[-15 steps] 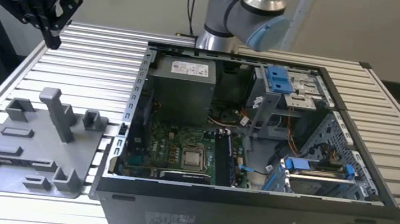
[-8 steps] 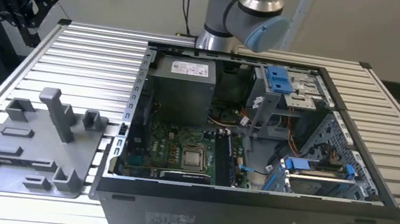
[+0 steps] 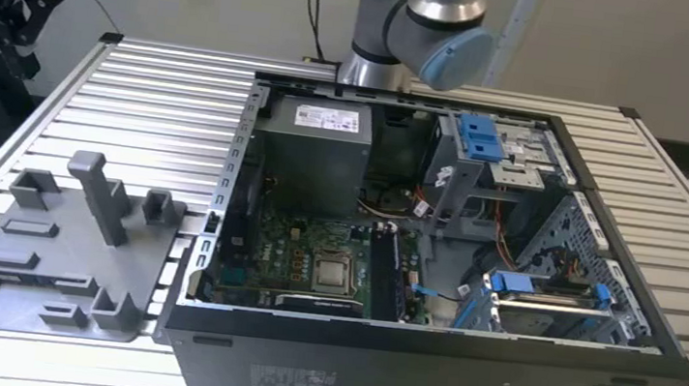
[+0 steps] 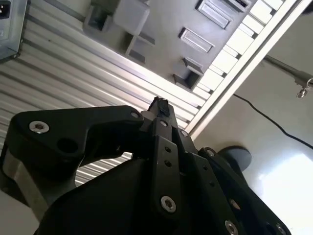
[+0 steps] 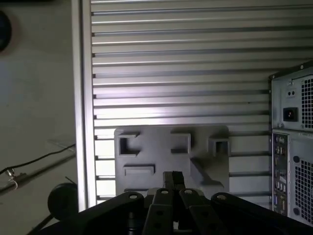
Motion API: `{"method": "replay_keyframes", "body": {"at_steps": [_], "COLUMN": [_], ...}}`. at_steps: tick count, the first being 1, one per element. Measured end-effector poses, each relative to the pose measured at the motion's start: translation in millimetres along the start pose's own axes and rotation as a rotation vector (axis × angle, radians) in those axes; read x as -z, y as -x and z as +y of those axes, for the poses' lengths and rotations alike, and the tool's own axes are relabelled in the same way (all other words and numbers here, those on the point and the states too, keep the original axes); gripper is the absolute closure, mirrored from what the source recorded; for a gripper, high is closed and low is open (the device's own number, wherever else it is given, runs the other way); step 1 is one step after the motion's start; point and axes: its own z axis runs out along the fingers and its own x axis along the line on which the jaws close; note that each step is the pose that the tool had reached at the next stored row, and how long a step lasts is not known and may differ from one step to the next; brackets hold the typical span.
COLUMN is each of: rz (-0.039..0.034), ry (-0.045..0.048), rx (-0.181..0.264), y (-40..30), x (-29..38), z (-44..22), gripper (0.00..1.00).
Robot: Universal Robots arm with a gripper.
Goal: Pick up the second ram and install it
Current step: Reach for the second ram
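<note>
In both wrist views, nearest the cameras, the black gripper (image 5: 172, 178) was closed, its fingertips (image 4: 160, 104) meeting at a point. Below it lay the grey fixture tray (image 5: 156, 139), a flat plate with shallow rectangular pockets, low blocks and, in the exterior view, one tall grey post (image 3: 103, 195) standing upright. The tray rested on the slatted aluminium table (image 5: 181, 63), just beside the open computer case (image 3: 431, 347). The case held a grey power supply (image 3: 312, 136) at its far end, a green motherboard (image 3: 293, 246) with the processor (image 3: 333, 272) near its middle, and drive cages carrying bright blue clips (image 3: 481, 136) on the exterior view's right. The second ram (image 3: 405, 276) seemed to be the thin dark-green strip on edge just beside the processor, though this could not be told for certain. The arm (image 3: 422, 27) rose behind the case.
</note>
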Motion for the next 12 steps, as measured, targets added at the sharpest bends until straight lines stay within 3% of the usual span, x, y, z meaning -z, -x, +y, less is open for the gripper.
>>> {"method": "replay_keyframes", "body": {"at_steps": [3, 6, 12], "rz": [0.0, 0.0, -0.0001], "ry": [0.0, 0.0001, 0.0001], "rx": [0.0, 0.0, 0.0], "y": [-6.2, -6.7, -6.0], "x": [-0.3, -0.5, -2.6], "z": [-0.4, -1.1, -16.6], "gripper": [0.89, 0.89, 0.89]}}
